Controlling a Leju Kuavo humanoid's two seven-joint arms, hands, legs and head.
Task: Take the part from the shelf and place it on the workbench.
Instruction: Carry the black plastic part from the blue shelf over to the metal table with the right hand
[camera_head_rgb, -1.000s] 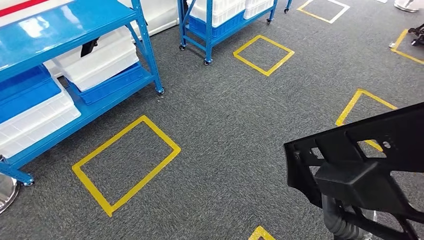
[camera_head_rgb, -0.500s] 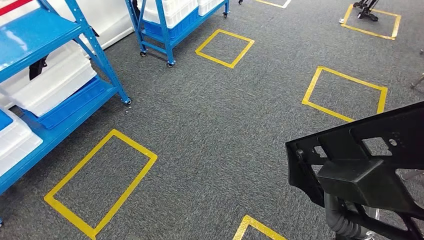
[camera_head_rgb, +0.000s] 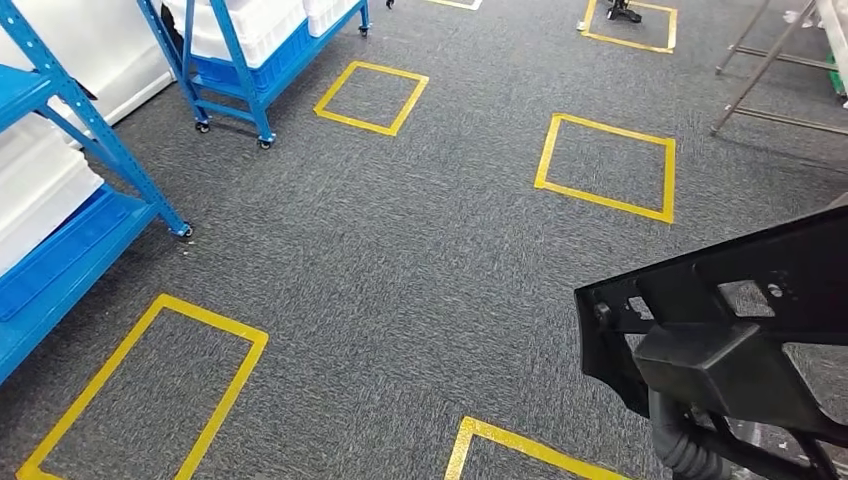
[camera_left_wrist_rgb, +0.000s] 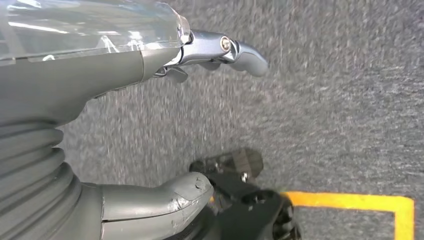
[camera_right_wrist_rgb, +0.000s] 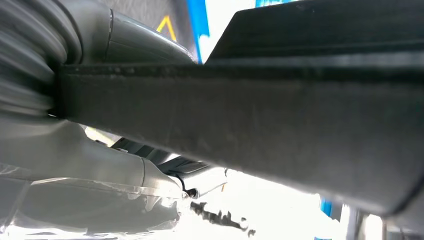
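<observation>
A large black plastic part (camera_head_rgb: 730, 300) with cut-outs and a boxy lug fills the lower right of the head view, held up over the carpet. My right hand (camera_right_wrist_rgb: 100, 165) grips it from beneath, and its ribbed wrist cover (camera_head_rgb: 680, 445) shows under the part. Close up in the right wrist view, the part's (camera_right_wrist_rgb: 260, 115) dark edge crosses in front of the hand. My left hand (camera_left_wrist_rgb: 100, 80) hangs over the grey carpet with thumb and fingers apart and nothing in it.
Blue shelves (camera_head_rgb: 60, 260) with white bins stand at the left and a wheeled blue rack (camera_head_rgb: 240, 50) at the back left. Yellow tape squares (camera_head_rgb: 605, 165) mark the grey carpet. Metal frame legs (camera_head_rgb: 770, 70) stand at the back right.
The camera has turned right: shelves and tape squares slid left in the picture and metal legs came in at the back right. The part stays in my right hand.
</observation>
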